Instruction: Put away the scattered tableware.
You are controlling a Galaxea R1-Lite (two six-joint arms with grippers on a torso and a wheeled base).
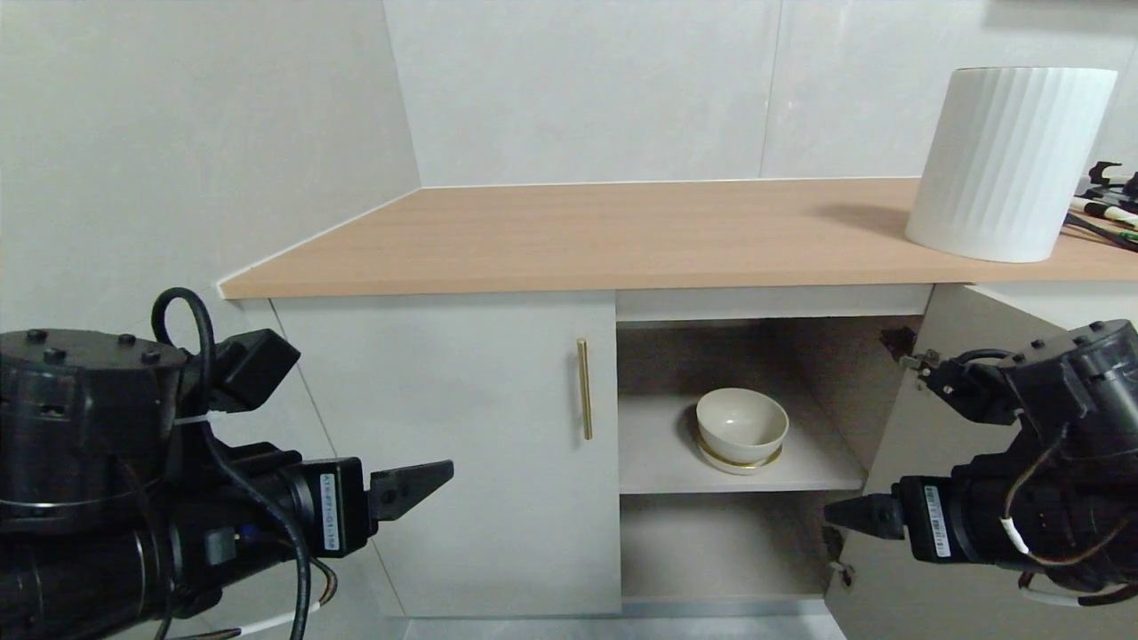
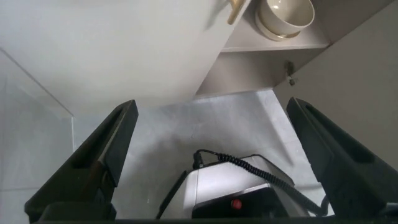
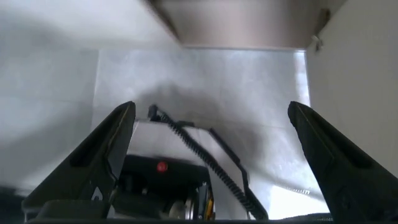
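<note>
My left claw (image 1: 434,478) hangs in front of the cabinet (image 1: 765,302), level w/ the lower half of its shut left door (image 1: 462,409). The fingers are wide apart w/ nothing btwn them. My right claw (image 1: 836,514) sits at the cabinet's open right side, just by the swung-out right door (image 1: 889,578). It's also spread wide and holds nothing.

The bowl (image 1: 741,425), cream-coloured and upright, is inside the cabinet on the upper shelf (image 1: 658,453). It rests on a small plate (image 1: 740,463) w/ a gold rim. From my left wrist the bowl (image 2: 287,15) shows past the gold door handle (image 2: 235,11).

On the desk (image 1: 578,236) that tops the cabinet, at its right end, stands a white ribbed cylinder (image 1: 1009,160). Some thin items (image 1: 1107,209) lie just beyond it at the far right.
</note>
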